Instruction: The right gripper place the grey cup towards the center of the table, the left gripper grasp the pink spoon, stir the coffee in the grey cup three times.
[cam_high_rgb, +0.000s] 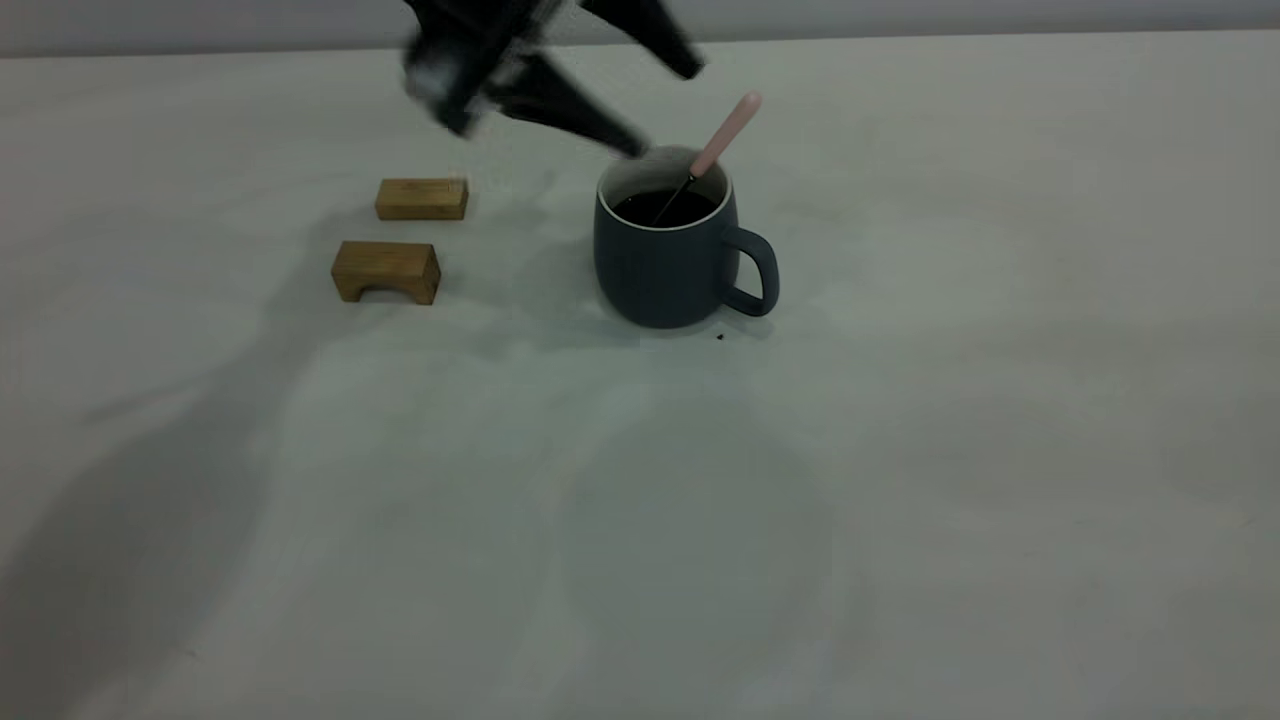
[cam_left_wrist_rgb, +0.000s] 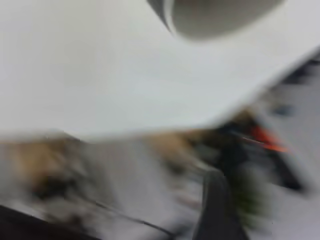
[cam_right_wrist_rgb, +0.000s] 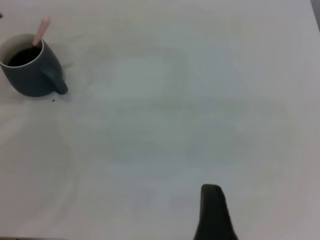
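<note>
- The grey cup (cam_high_rgb: 668, 252) is seen standing upright on the surface (cam_high_rgb: 900, 500), near its centre, with the loop handle turned toward the right arm's side.
- The coffee (cam_high_rgb: 665, 207) is seen inside the cup as a dark round surface.
- The pink spoon (cam_high_rgb: 716, 153) is found in the cup, bowl end sunk in the coffee, neck resting against the far rim. Its long axis is tilted, with the pink handle rising up and toward the right arm's side.
- The left hand (cam_high_rgb: 650, 95) is located above and behind the cup, on the left arm's side of it. Its two dark fingers are spread apart and nothing is held between them. One fingertip is seen just beside the cup's rim; the other is seen above, near the spoon handle but clear of it.
- The spoon handle lies to the right of the left hand, and the left arm is judged much the nearer to it.
- The right hand (cam_right_wrist_rgb: 214, 212) is parked well apart from the cup. Only one finger is shown in its wrist view, but the hand is open.
- Two wooden blocks (cam_high_rgb: 400, 240) are seen lying to the left of the cup, apart from it.
</note>
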